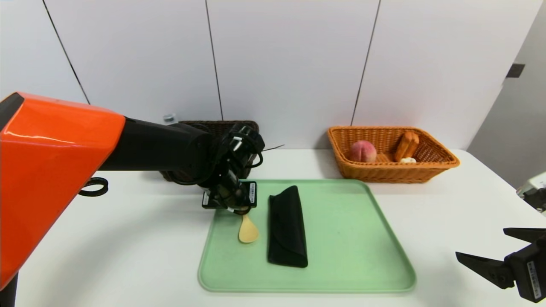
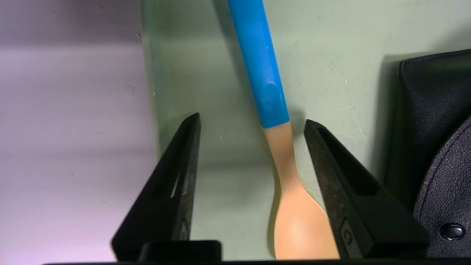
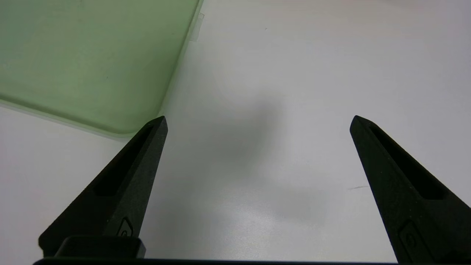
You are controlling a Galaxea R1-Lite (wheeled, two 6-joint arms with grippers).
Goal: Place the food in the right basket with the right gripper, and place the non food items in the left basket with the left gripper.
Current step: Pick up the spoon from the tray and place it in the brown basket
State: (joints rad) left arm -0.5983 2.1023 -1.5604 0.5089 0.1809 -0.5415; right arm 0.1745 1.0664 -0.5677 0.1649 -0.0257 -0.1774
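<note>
The spoon [image 2: 279, 154] is being picked up from the left part of the green tray [image 1: 341, 238], beside the black pouch [image 1: 287, 226]. Its neck is straddled by the left gripper [image 2: 252, 127], whose fingers stand apart, not yet touching. Closing, then lifting, is judged next. The right gripper [image 3: 257, 121] is parked wide open above the table [image 3: 294, 73].
</note>
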